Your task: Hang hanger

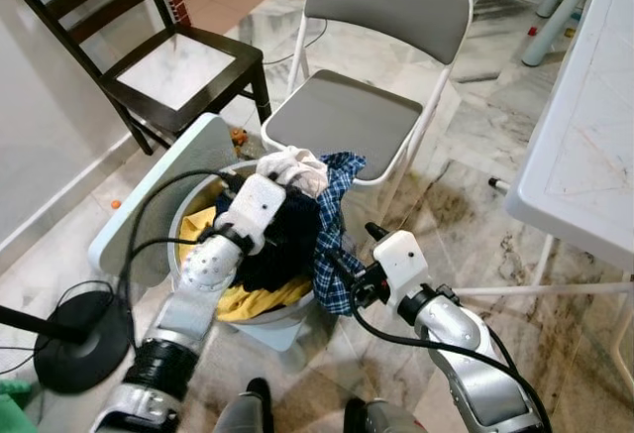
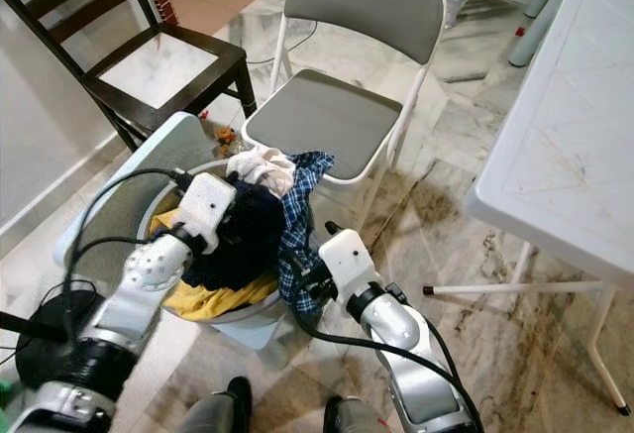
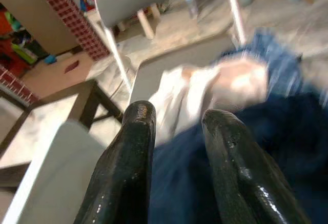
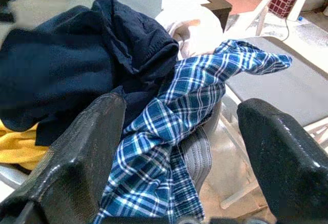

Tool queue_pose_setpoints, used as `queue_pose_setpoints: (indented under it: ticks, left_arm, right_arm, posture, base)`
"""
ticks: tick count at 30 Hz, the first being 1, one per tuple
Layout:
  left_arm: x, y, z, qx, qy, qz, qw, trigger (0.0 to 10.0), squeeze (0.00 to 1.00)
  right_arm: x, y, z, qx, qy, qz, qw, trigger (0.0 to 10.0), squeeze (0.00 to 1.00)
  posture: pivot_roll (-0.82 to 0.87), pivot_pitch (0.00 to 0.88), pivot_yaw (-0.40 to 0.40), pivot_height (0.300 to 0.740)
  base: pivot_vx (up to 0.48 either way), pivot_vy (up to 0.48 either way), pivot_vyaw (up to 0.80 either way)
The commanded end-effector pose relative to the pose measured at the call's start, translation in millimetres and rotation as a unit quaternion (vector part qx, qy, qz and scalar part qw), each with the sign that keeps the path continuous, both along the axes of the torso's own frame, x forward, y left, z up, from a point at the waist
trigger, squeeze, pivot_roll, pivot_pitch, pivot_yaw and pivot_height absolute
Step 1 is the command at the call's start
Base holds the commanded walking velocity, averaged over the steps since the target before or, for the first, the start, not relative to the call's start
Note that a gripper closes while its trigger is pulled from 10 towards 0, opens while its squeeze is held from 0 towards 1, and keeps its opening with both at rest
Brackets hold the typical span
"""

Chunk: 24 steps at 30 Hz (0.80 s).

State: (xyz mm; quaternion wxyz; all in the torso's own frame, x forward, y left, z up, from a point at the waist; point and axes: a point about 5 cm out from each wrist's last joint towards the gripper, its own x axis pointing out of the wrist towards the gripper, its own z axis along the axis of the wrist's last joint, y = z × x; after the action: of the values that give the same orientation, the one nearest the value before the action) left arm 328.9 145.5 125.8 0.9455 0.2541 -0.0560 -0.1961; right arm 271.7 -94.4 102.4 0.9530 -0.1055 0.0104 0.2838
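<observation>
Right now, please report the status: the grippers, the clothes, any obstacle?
Left gripper open above navy garment. Right gripper open at plaid shirt. Clothes heaped in basket. Folding chair close behind.

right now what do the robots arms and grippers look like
Both arms are silver metal with black joint bands and white blocky wrist housings. Black cables loop off the left arm and the right arm. The left gripper and the right gripper each have two long, glossy black fingers.
</observation>
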Motion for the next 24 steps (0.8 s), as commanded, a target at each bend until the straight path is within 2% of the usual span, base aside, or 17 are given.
queue_pose_setpoints:
  ticks: [1,4,5,7,8,11,13,19,24]
  left_arm:
    - [-6.1,9.9,-9,0.024,0.005,0.009,1.000,10.0,1.00]
    - [-19.3,24.9,-13,0.050,-0.018,0.014,0.998,10.0,1.00]
    - [-28.9,30.4,-14,0.065,-0.036,0.015,0.997,10.0,1.00]
    - [-37.7,33.2,-18,0.076,-0.050,0.007,0.996,10.0,1.00]
    - [-37.7,33.2,-18,0.076,-0.050,0.007,0.996,10.0,1.00]
    - [-55.9,37.6,-32,0.097,-0.052,-0.006,0.994,10.0,1.00]
    - [-70.0,37.7,-49,0.107,-0.034,-0.018,0.993,10.0,1.00]
    - [-78.3,36.5,-71,0.094,0.008,0.000,0.996,10.0,1.00]
    - [-74.6,37.0,-84,0.076,0.043,0.027,0.996,10.0,1.00]
  right_arm:
    - [-3.6,2.4,-7,0.001,0.012,0.002,1.000,10.0,0.00]
    - [-3.3,4.1,-7,0.002,0.013,0.003,1.000,10.0,0.00]
    - [-3.1,4.2,-8,0.002,0.014,0.004,1.000,10.0,0.00]
    - [-2.8,4.0,-9,0.001,0.015,0.003,1.000,10.0,0.00]
    - [-2.8,4.0,-9,0.001,0.015,0.003,1.000,10.0,0.00]
    - [-2.3,4.0,-9,0.001,0.016,0.003,1.000,10.0,0.00]
    - [-2.1,5.4,-9,0.001,0.016,0.004,1.000,10.0,0.00]
    - [-1.8,6.6,-10,0.001,0.016,0.007,1.000,10.0,0.00]
    - [-3.4,3.9,-11,-0.002,0.018,0.007,1.000,10.0,0.00]
  posture:
    - [0.05,0.252,0.021,0.740]
    - [0.06,0.255,0.024,0.740]
    - [0.07,0.257,0.025,0.740]
    - [0.07,0.256,0.026,0.740]
    - [0.07,0.256,0.026,0.740]
    - [0.08,0.257,0.026,0.740]
    - [0.08,0.257,0.023,0.740]
    - [0.08,0.260,0.020,0.740]
    - [0.06,0.265,0.016,0.740]
  base:
    - [0.000,0.000,0.00]
    - [0.000,0.000,0.00]
    - [0.000,0.000,0.00]
    - [0.000,0.000,0.00]
    - [0.000,0.000,0.00]
    - [0.000,0.000,0.00]
    - [0.000,0.000,0.00]
    - [0.000,0.000,0.00]
    - [0.000,0.000,0.00]
